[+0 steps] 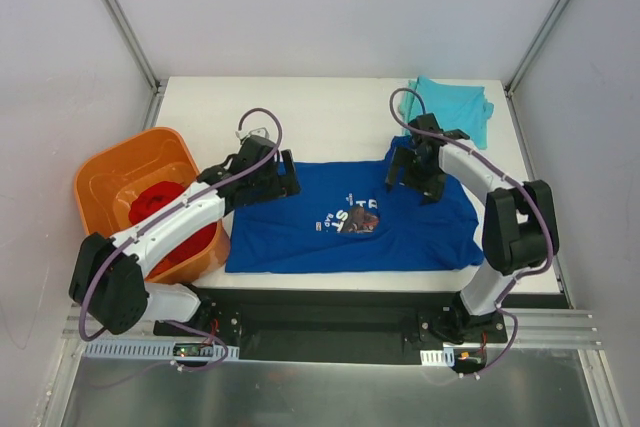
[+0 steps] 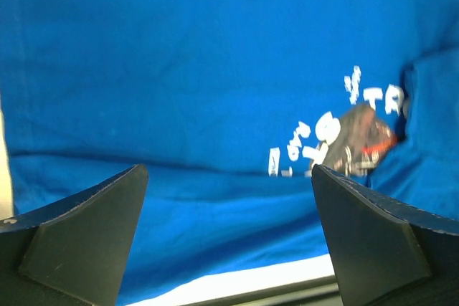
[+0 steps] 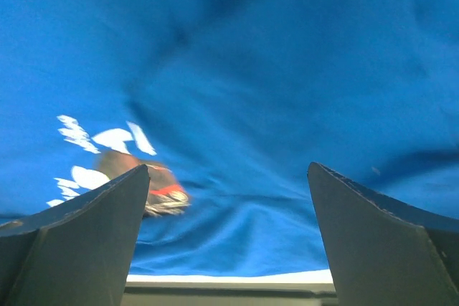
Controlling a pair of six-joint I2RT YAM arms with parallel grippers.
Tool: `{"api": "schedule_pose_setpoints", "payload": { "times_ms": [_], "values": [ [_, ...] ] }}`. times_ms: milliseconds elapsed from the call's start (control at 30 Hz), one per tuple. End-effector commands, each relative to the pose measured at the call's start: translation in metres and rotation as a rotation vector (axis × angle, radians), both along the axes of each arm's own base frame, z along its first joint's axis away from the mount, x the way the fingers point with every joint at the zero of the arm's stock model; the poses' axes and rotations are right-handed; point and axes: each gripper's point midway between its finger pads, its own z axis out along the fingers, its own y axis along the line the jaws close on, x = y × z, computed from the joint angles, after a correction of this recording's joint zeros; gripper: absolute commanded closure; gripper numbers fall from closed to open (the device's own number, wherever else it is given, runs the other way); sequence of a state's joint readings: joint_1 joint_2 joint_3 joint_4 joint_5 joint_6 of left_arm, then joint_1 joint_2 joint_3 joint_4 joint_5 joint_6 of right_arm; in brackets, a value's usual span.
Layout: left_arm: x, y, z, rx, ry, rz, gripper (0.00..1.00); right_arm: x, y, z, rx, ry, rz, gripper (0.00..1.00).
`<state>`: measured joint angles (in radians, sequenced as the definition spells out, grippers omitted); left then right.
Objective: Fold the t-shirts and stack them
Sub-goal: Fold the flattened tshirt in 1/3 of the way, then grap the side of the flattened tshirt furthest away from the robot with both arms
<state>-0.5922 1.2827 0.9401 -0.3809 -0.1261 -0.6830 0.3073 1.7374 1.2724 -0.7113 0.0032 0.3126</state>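
The royal blue t-shirt (image 1: 300,222) lies spread on the white table, its white-lettered graphic (image 1: 355,219) near the middle. It fills the left wrist view (image 2: 179,69) and the right wrist view (image 3: 287,69). My left gripper (image 1: 285,179) is open and empty over the shirt's far left edge. My right gripper (image 1: 415,182) is open and empty over its far right part. A folded light teal t-shirt (image 1: 452,107) lies at the back right. A red t-shirt (image 1: 160,202) sits in the orange tub (image 1: 110,172).
The orange tub stands at the table's left edge beside my left arm. The table's near edge (image 1: 400,280) runs just below the blue shirt. White walls enclose the back and both sides.
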Motion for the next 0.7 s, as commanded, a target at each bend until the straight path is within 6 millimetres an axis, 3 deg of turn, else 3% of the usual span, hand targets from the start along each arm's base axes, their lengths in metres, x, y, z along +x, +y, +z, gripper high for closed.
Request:
{"api": "schedule_pose_setpoints", "payload": {
  "times_ms": [0,133,167,367,500,667],
  "values": [
    [0.018,-0.001,0.007,-0.004,-0.005,0.006,0.01,-0.031,-0.028,0.011,-0.035,-0.027,-0.018,0.03],
    [0.028,-0.004,0.002,0.018,0.006,0.003,0.01,-0.062,-0.063,-0.008,-0.011,-0.001,-0.133,0.03],
    [0.03,-0.006,0.001,0.023,0.009,0.001,0.01,-0.074,-0.062,-0.021,0.032,0.026,-0.138,0.03],
    [0.045,-0.01,-0.009,0.036,0.041,0.025,0.01,-0.092,-0.093,-0.055,0.028,0.121,-0.218,0.03],
    [0.056,-0.003,-0.008,0.042,0.033,0.059,0.01,-0.113,-0.111,-0.071,0.069,0.207,-0.317,0.03],
    [0.07,0.012,-0.007,0.044,0.035,0.112,0.01,-0.137,-0.135,-0.074,0.097,0.209,-0.475,0.03]
  ]
}}
